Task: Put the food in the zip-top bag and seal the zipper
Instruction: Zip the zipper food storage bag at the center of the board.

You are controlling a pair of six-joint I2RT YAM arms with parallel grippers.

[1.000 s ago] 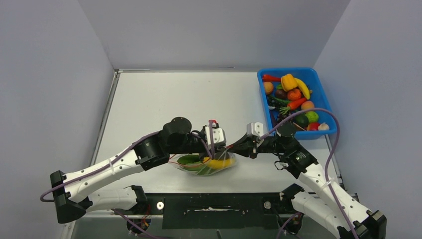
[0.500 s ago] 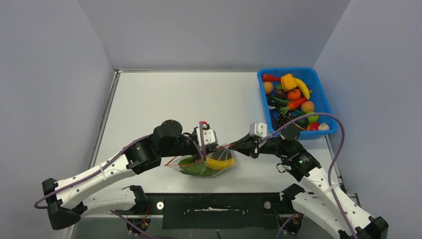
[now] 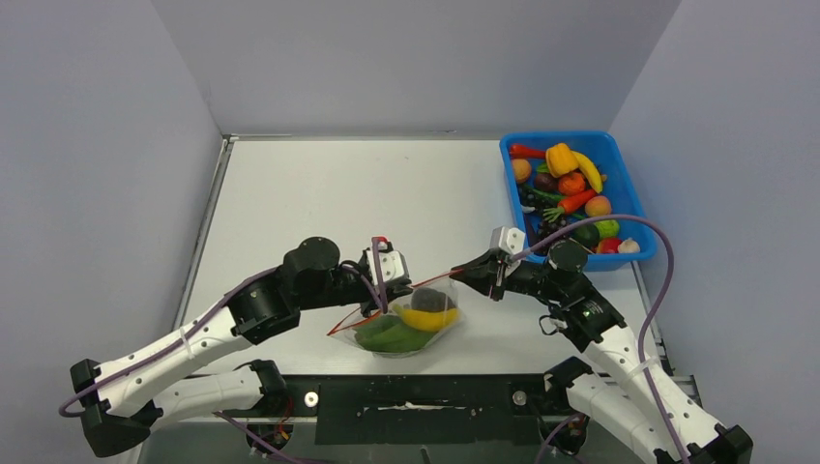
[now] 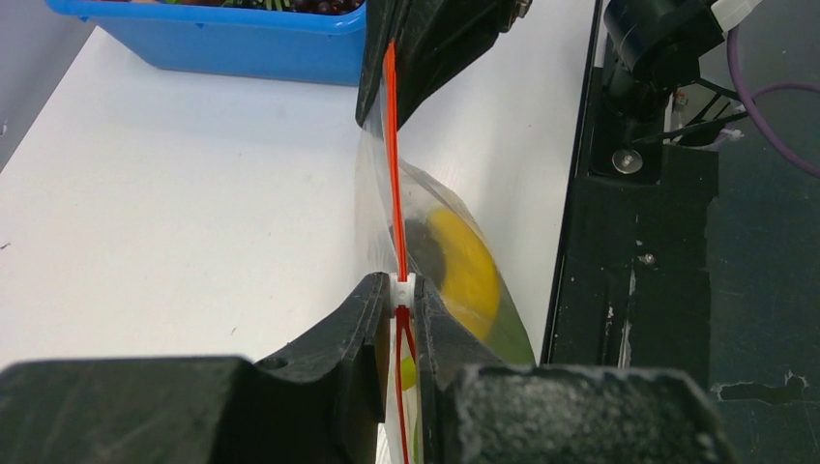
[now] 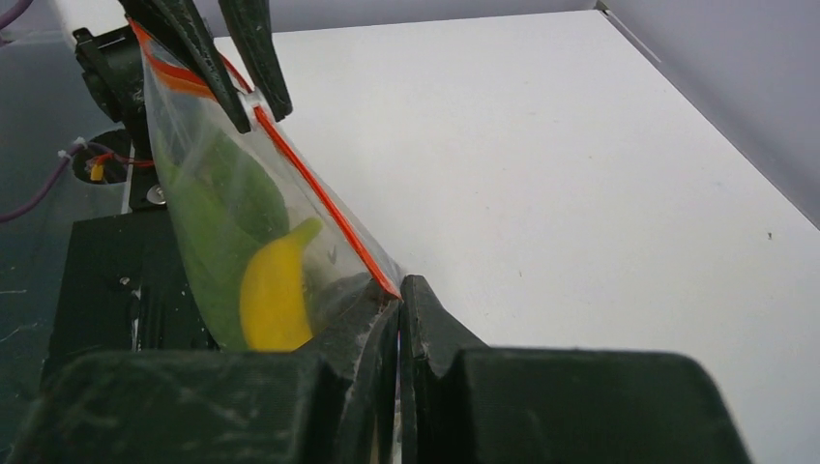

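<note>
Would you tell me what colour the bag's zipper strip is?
Orange-red; the zipper shows best in the left wrist view.

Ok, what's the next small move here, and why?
Probably draw the left gripper, shut on the white slider, along the zipper away from the right gripper, which pinches the bag corner. Between them the strip runs as one taut line; behind the slider it splits in two, so that stretch looks unsealed.
</note>
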